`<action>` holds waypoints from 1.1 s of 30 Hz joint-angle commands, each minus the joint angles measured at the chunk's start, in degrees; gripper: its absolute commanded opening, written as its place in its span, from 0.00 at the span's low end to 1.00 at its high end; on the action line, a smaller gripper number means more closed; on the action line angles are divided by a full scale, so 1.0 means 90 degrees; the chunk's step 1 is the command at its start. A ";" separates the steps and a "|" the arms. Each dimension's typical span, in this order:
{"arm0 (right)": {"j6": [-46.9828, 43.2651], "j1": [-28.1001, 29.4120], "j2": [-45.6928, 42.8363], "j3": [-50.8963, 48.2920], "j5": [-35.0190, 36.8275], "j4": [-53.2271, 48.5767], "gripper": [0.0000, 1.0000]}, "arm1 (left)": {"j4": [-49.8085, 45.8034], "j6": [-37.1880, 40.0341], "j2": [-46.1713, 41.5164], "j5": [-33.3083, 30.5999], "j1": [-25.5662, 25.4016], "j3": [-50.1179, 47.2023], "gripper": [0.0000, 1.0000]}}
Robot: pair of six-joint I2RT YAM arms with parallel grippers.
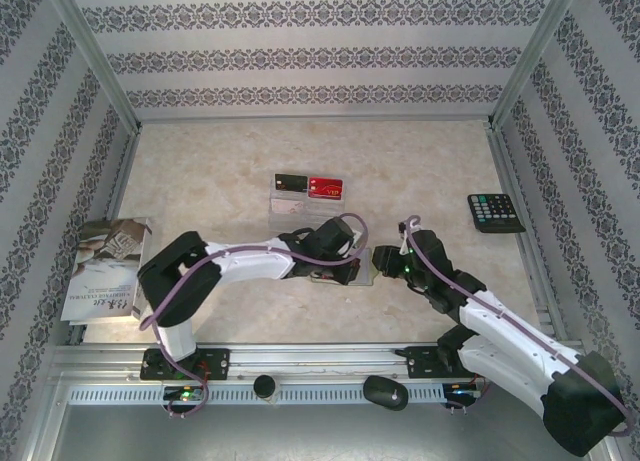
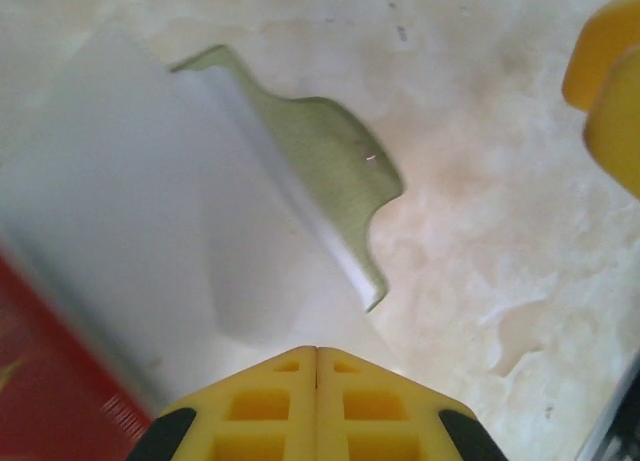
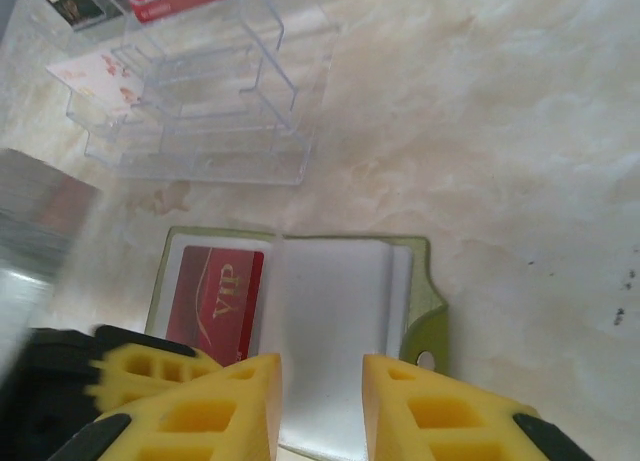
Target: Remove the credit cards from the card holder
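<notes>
The olive-green card holder (image 3: 425, 311) lies open on the table, pale grey inside (image 3: 335, 311). A red card with gold "VIP" lettering (image 3: 215, 296) sits in its left pocket. My right gripper (image 3: 322, 386) is open, its fingers standing either side of the pale right-hand page. My left gripper (image 2: 316, 359) is shut with nothing seen between its tips, low over the pale inside (image 2: 150, 211) beside the olive flap (image 2: 320, 151); a red card edge (image 2: 40, 381) shows at lower left. In the top view the holder (image 1: 345, 274) lies between the left gripper (image 1: 335, 249) and the right gripper (image 1: 388, 261).
A clear tiered stand (image 1: 300, 209) behind the holder carries a black card (image 1: 290, 182) and a red card (image 1: 326, 188). A black calculator (image 1: 495, 213) lies at the right, a printed booklet (image 1: 108, 266) at the left. Patterned walls enclose the table.
</notes>
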 commanded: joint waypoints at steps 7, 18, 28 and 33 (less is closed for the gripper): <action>-0.0100 -0.0110 0.0331 0.0111 -0.0536 0.0176 0.29 | 0.0080 0.0050 -0.0376 0.0009 0.0124 -0.0380 0.00; -0.0478 0.0814 0.2627 0.1119 -0.1406 0.0887 0.25 | 0.0798 -0.0028 -0.1678 -0.0562 0.0790 -0.1869 0.02; -0.0285 0.0920 0.3218 0.0740 -0.1017 0.0801 0.24 | 0.0975 -0.0215 -0.1435 -0.0603 0.1057 -0.2344 0.01; -0.0242 0.0899 0.3507 0.0825 -0.0526 0.0422 0.24 | 0.1439 -0.0379 -0.1185 -0.0320 0.1228 -0.2652 0.01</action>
